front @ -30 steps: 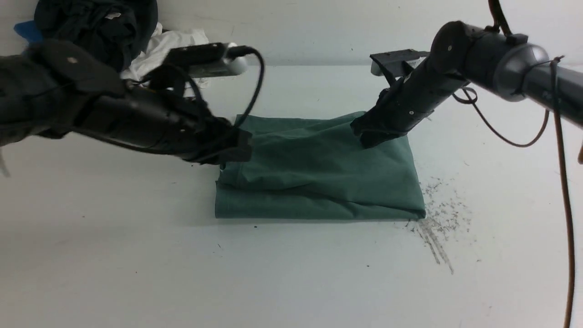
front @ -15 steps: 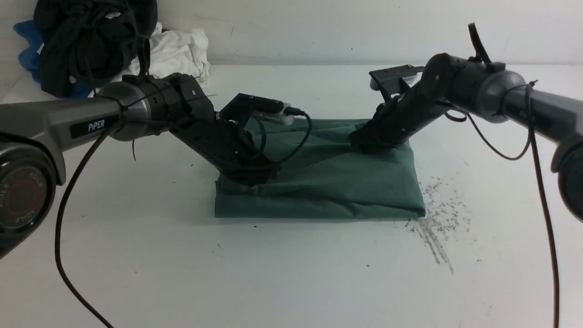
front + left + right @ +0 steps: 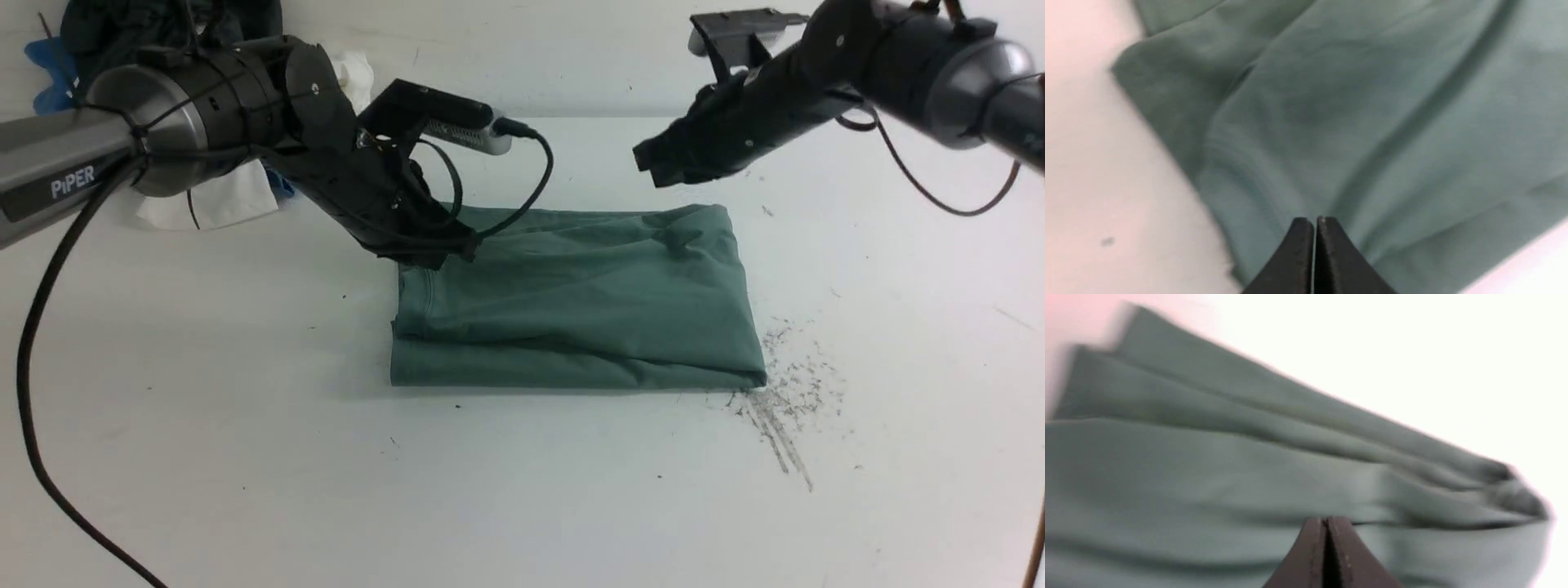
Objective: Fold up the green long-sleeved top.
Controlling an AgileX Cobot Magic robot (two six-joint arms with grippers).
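Note:
The green long-sleeved top [image 3: 571, 302] lies folded into a flat rectangle in the middle of the white table, with soft creases across its upper layer. My left gripper [image 3: 441, 255] is shut and empty, its tip just above the top's far left corner. The left wrist view shows the shut left gripper [image 3: 1314, 220] over the green long-sleeved top [image 3: 1372, 122]. My right gripper [image 3: 653, 167] is shut with nothing in it, raised clear above the far right corner. In the right wrist view the right gripper [image 3: 1327, 518] hangs above the blurred layered green long-sleeved top [image 3: 1249, 465].
A black garment [image 3: 90, 24], a blue cloth [image 3: 45, 69] and a white garment [image 3: 220, 200] lie at the table's far left, partly behind my left arm. Dark scuff marks [image 3: 784, 408] streak the table by the top's near right corner. A wall closes the back.
The shut right gripper rose well above the far right corner. The left one came lower over the far left corner.

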